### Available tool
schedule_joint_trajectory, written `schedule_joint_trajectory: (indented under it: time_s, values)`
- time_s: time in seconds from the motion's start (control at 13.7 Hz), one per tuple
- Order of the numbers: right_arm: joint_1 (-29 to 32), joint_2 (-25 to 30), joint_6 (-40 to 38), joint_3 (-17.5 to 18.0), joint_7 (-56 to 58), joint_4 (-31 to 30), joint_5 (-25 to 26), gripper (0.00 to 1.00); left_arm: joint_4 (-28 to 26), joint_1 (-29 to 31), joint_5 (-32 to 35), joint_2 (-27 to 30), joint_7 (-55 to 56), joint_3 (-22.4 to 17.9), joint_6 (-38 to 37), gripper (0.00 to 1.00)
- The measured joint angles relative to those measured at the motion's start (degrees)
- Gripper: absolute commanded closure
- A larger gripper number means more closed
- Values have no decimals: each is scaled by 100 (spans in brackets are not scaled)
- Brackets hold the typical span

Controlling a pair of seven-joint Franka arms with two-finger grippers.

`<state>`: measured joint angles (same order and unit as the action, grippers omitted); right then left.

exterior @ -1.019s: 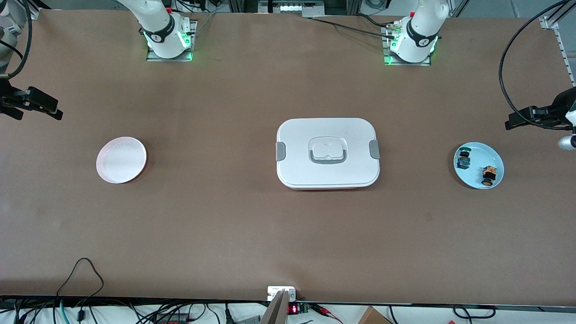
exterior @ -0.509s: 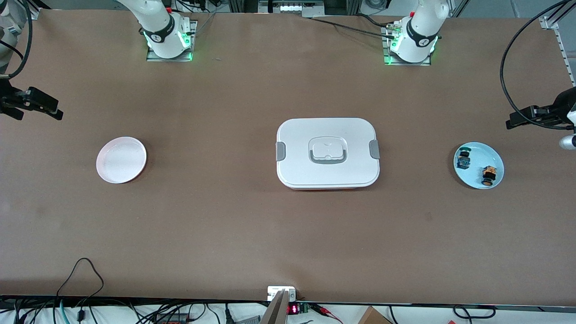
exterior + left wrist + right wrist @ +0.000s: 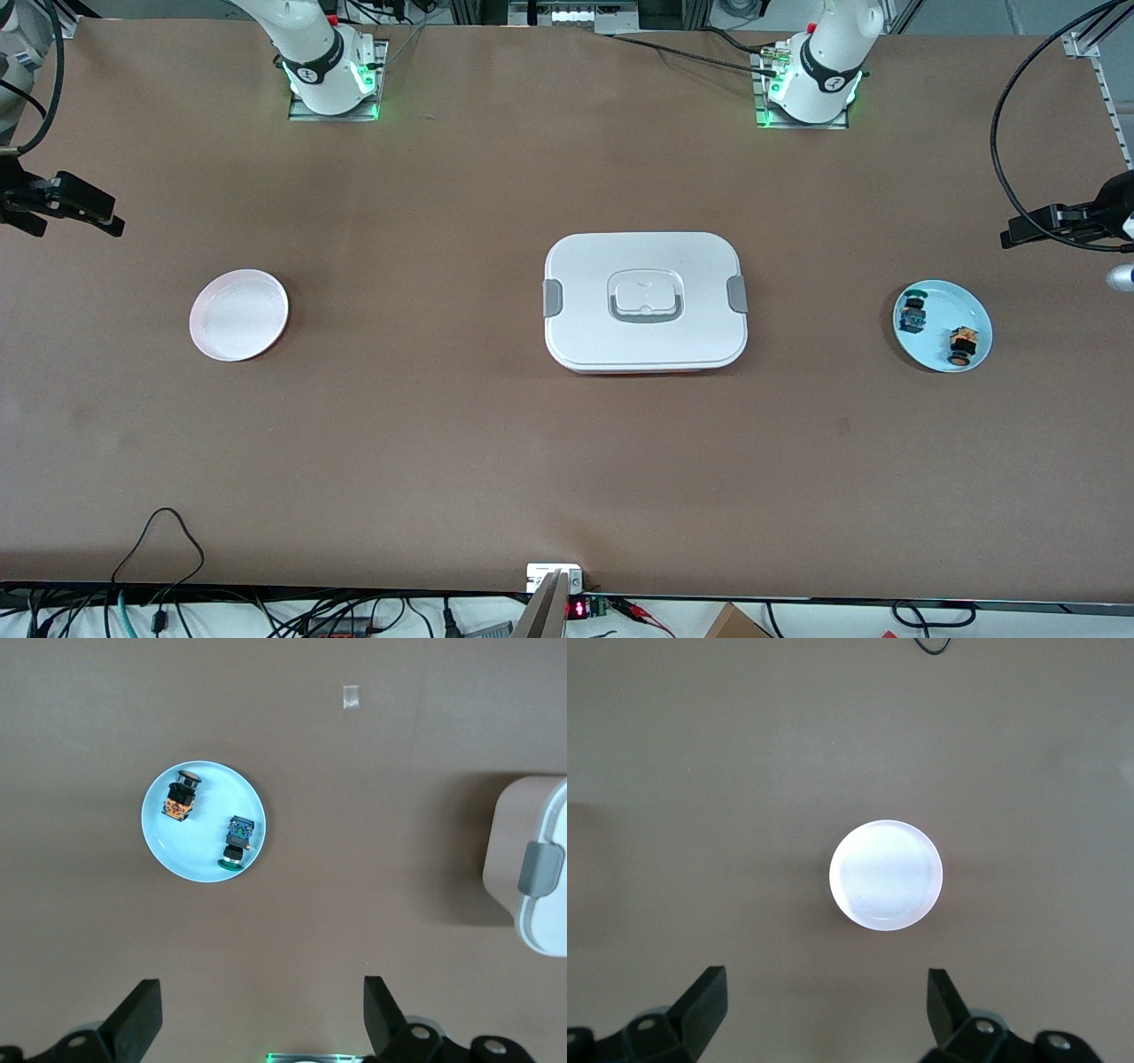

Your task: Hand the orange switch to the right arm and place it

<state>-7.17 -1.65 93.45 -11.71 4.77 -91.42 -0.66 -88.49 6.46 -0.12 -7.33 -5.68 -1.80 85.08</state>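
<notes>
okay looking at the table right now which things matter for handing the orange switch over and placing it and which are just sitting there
Part of the job:
orange switch, lying on the light blue plate
left gripper, open, high over the table near that plate
right gripper, open, high over the table near the white plate

Just lying about:
blue switch, same blue plate
white lidded box, mid-table

Lidded box (image 3: 645, 301) sat mid-table between two plates: orange switch (image 3: 961, 344) and second switch (image 3: 911, 315) lay on the plate (image 3: 967, 306) at my left arm's end, empty plate (image 3: 238, 315) at my right arm's.
</notes>
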Motion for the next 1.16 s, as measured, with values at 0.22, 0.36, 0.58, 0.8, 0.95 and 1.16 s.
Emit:
schedule_joint_trajectory:
  time_s: [0.22,0.36,0.58,0.8,0.95,1.16]
  values:
    - [0,0,0,0,0,0,0,0,-2,2,0,-83,-253,0,-2,0]
    - [0,0,0,0,0,0,0,0,-4,2,1,-175,-558,2,-2,0]
    - [0,-3,-5,0,-5,0,0,0,-7,22,3,-393,-1314,2,56,0]
    - [4,-29,22,-1,-42,-39,-1,0,-28,71,90,-677,-1792,2,164,0]
    - [5,-76,108,-3,-46,-75,0,0,-41,91,211,-900,-2394,2,270,0]
    - [-2,-127,131,1,-46,-76,0,0,-59,116,415,-1240,-3122,1,423,0]
